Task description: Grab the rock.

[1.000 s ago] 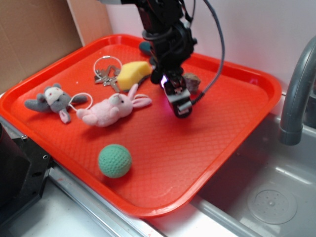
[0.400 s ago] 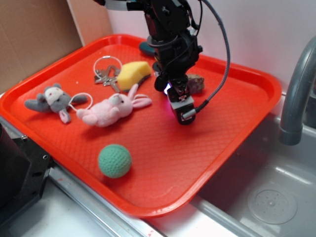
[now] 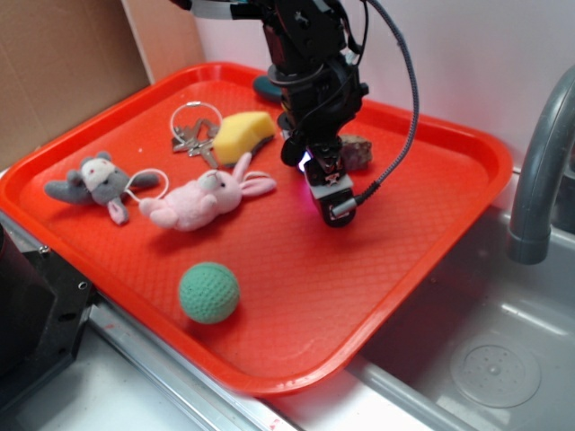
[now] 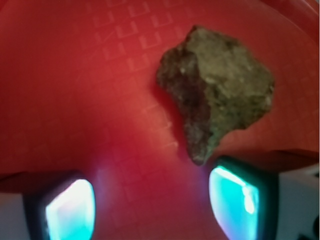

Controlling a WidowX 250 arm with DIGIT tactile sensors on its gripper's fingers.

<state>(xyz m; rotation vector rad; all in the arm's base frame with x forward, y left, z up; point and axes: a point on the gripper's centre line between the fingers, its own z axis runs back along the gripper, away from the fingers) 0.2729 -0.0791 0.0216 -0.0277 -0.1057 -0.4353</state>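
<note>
We see one small jagged brown-grey rock [image 4: 217, 95] with reddish patches, lying on the textured floor of the red plastic tray [image 3: 431, 260] toward its far side. The black gripper [image 4: 152, 200] hangs just in front of it, jaws spread wide and holding nothing; in the wrist view its two glowing teal fingertips [image 4: 235, 197] sit apart, the rock's lower point nearly at the right-hand one. Around them we count one yellow sponge wedge [image 3: 243, 132], one ring of metal keys [image 3: 193, 130], one dark teal oval [image 3: 266, 87] half hidden behind the arm, two plush toys, a pink rabbit [image 3: 205, 197] and a grey mouse [image 3: 97, 180], and one green knitted ball [image 3: 208, 292].
</note>
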